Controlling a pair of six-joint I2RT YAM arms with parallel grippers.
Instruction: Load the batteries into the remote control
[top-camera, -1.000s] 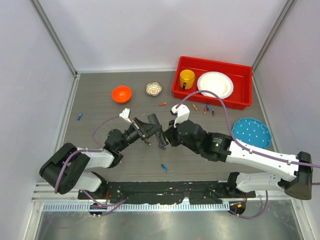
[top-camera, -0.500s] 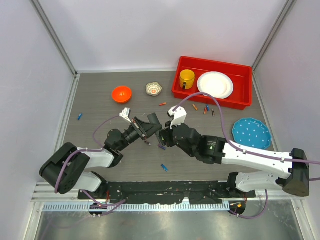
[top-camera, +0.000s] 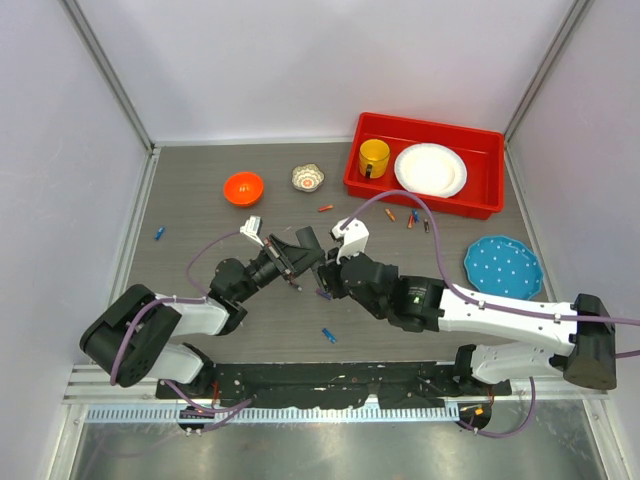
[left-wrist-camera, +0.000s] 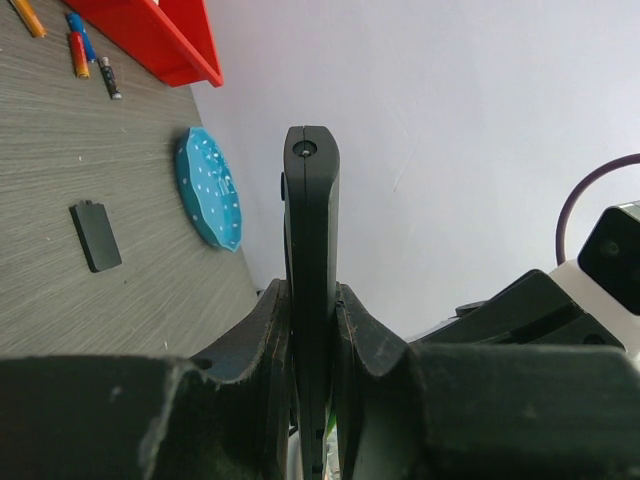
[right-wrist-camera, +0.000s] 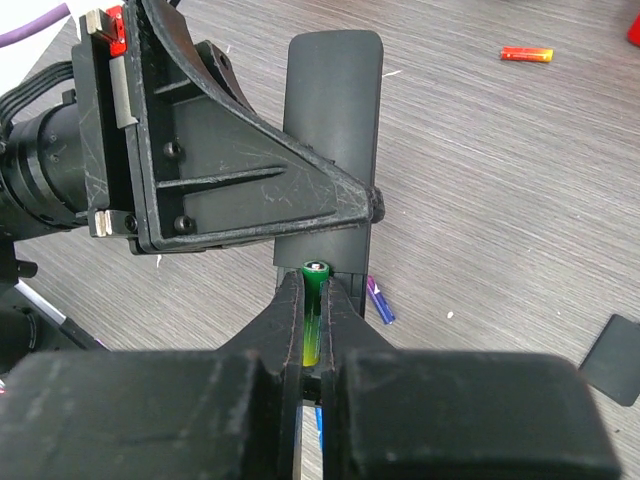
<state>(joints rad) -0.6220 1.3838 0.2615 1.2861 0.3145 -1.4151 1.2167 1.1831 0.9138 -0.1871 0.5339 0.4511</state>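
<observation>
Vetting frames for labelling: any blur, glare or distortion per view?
Top external: even, soft light, sharp, faint shadows on the table, walls splayed by the wide lens. Left wrist: left fingers soft up close, remote control crisp. Right wrist: right fingers blurred, green battery sharp.

from my right wrist cam: the right gripper (right-wrist-camera: 314, 288) is pinched tight on a green battery (right-wrist-camera: 313, 310) that fades to yellow lower down. its top end sits over the open battery compartment of the remote control (right-wrist-camera: 335, 90), can't tell if they're touching. the left gripper (right-wrist-camera: 362, 205) clamps the remote from the side. on the wood-grain table (right-wrist-camera: 500, 180) i see a purple battery (right-wrist-camera: 379, 299) just beside my gripper, an orange and red battery (right-wrist-camera: 527, 54) well apart, and a flat black piece (right-wrist-camera: 611, 346) at the right edge.
</observation>
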